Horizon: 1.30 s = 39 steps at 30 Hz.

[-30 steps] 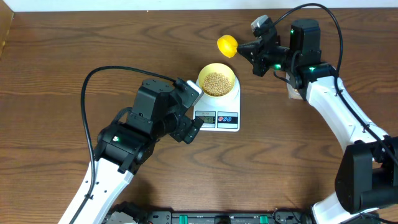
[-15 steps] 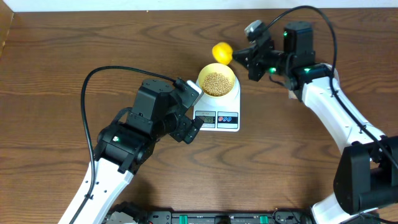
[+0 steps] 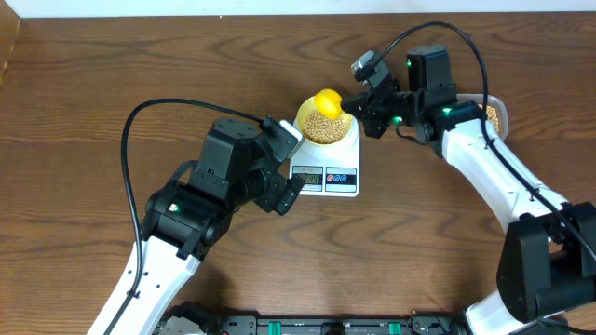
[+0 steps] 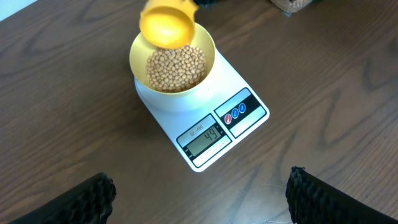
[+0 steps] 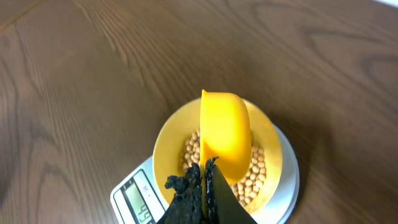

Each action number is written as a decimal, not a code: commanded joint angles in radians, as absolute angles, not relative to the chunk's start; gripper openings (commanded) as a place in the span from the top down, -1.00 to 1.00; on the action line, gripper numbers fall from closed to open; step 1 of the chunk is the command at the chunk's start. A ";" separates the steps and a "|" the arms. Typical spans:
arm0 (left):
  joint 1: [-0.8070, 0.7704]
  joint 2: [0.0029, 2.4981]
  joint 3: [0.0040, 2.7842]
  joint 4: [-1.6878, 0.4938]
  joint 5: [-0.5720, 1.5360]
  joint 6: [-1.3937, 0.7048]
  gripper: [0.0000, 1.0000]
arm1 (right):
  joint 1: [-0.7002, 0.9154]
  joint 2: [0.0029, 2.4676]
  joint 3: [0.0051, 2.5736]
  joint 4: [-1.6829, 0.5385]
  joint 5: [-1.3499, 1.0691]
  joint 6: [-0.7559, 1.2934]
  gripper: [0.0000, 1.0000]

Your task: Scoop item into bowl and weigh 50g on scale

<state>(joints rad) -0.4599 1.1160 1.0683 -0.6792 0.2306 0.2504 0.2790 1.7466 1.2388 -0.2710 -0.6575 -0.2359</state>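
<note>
Right gripper point(image 5: 204, 180): fingers pinched tight on the handle of the scoop point(image 3: 327, 101).
Scoop: yellow, tilted, over the 12 o'clock rim of the bowl point(image 3: 302, 115).
Beans point(image 4: 176, 68): heaped inside the bowl.
Bowl: stands on the scale point(image 3: 346, 182), whose display is at 6 o'clock.
Left gripper point(image 4: 202, 199): fingers wide, holding nothing, at 8 o'clock from the scale.

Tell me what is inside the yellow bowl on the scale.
Many tan beans lie in the bowl. The yellow scoop, held by the right pincer, hangs over it and hides part of them. The beans cover the bowl's bottom.
</note>
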 commanded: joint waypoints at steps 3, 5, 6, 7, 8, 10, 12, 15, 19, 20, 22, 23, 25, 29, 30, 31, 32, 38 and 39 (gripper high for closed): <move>-0.455 1.105 1.073 -0.679 0.228 0.242 -0.80 | 0.284 1.721 1.213 -0.277 -0.653 -0.260 0.98; -0.455 1.105 1.073 -0.679 0.228 0.242 -0.80 | 0.284 1.721 1.213 -0.278 -0.654 -0.260 0.98; -0.455 1.105 1.073 -0.679 0.228 0.242 -0.80 | 0.284 1.721 1.213 -0.278 -0.654 -0.260 0.98; -0.455 1.105 1.073 -0.679 0.228 0.242 -0.80 | 0.284 1.721 1.213 -0.281 -0.654 -0.260 0.98; -0.455 1.105 1.073 -0.679 0.228 0.242 -0.80 | 0.285 1.721 1.213 -0.285 -0.653 -0.260 0.98; -0.455 1.105 1.073 -0.679 0.228 0.242 -0.79 | 0.285 1.721 1.208 -0.288 -0.653 -0.265 0.98; -0.455 1.105 1.073 -0.679 0.228 0.242 -0.79 | 0.285 1.721 1.199 -0.288 -0.653 -0.267 0.98; -0.455 1.105 1.073 -0.679 0.228 0.242 -0.79 | 0.286 1.721 1.182 -0.287 -0.653 -0.267 0.98; -0.455 1.105 1.073 -0.679 0.228 0.242 -0.79 | 0.288 1.721 1.174 -0.286 -0.653 -0.271 0.98; -0.455 1.105 1.073 -0.679 0.228 0.242 -0.79 | 0.289 1.721 1.174 -0.285 -0.653 -0.276 0.98; -0.455 1.105 1.073 -0.679 0.228 0.242 -0.79 | 0.291 1.721 1.174 -0.284 -0.653 -0.286 0.98; -0.455 1.105 1.073 -0.679 0.228 0.242 -0.80 | 0.291 1.721 1.174 -0.284 -0.653 -0.286 0.98; -0.455 1.105 1.073 -0.679 0.228 0.242 -0.80 | 0.292 1.721 1.174 -0.284 -0.653 -0.286 0.98; -0.455 1.105 1.073 -0.679 0.228 0.242 -0.80 | 0.297 1.721 1.174 -0.285 -0.653 -0.291 0.99; -0.455 1.105 1.073 -0.679 0.228 0.242 -0.79 | 0.297 1.721 1.174 -0.286 -0.653 -0.297 0.98; -0.455 1.105 1.073 -0.679 0.228 0.242 -0.79 | 0.297 1.721 1.174 -0.285 -0.653 -0.303 0.98; -0.455 1.105 1.073 -0.679 0.228 0.242 -0.79 | 0.297 1.721 1.174 -0.285 -0.653 -0.310 0.98; -0.455 1.105 1.073 -0.679 0.228 0.242 -0.79 | 0.297 1.721 1.174 -0.284 -0.653 -0.316 0.98; -0.455 1.105 1.073 -0.679 0.228 0.242 -0.80 | 0.296 1.721 1.174 -0.284 -0.653 -0.316 0.98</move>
